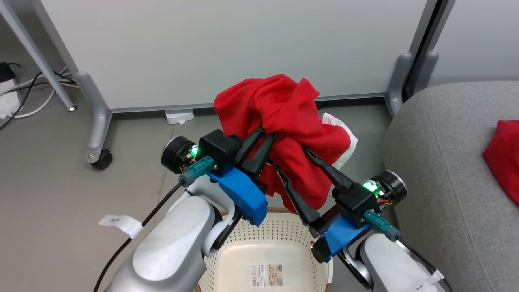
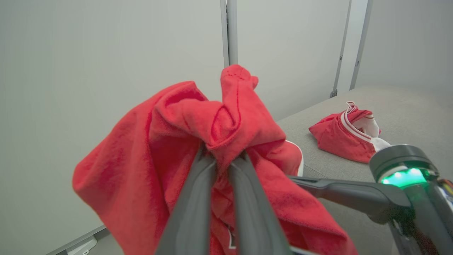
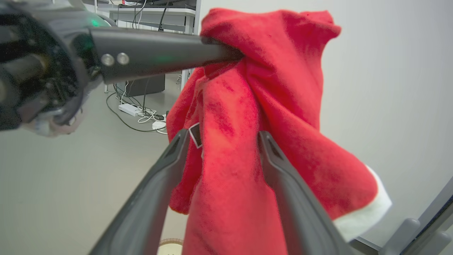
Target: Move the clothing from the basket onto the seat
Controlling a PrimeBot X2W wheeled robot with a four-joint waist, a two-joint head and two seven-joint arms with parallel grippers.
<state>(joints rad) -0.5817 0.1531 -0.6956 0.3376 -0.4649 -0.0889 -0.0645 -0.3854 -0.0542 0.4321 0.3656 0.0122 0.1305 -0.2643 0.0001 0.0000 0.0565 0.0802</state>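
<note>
- Clothing, first piece: a bright red, soft sports garment with white trim [image 1: 284, 109], here called the held garment, hangs bunched in the air above the far side of the cream perforated plastic laundry basket with a brown rim band [image 1: 279, 229]
- Clothing, second piece: the second garment [image 1: 505, 158], equally red and with white striped trim in the left wrist view, lies crumpled on the large light grey fabric-upholstered seat [image 1: 438, 170] at the robot's right
- Tool, left: the left gripper [image 1: 268, 134] has its long dark fingers clenched on a gathered fold near the top of the held garment; it is judged to bear the whole weight
- Tool, right: the right gripper [image 1: 292, 160] has its fingers spread, straddling the hanging cloth lower down; it looks released, with no pinch visible
- Basket floor: a small printed label [image 1: 267, 275] lies in plain sight
- Handling, as judged: the garment is light, limp and not fragile, and it will drape and swing. Loose ends could catch the rim. The surface looks matt rather than slippery, yet one thin fold may slide out
- Where to hold: a thick gathered bunch near the top, as the left gripper has it. A second hold on the hanging body would shorten the drape before the carry to the seat
</note>
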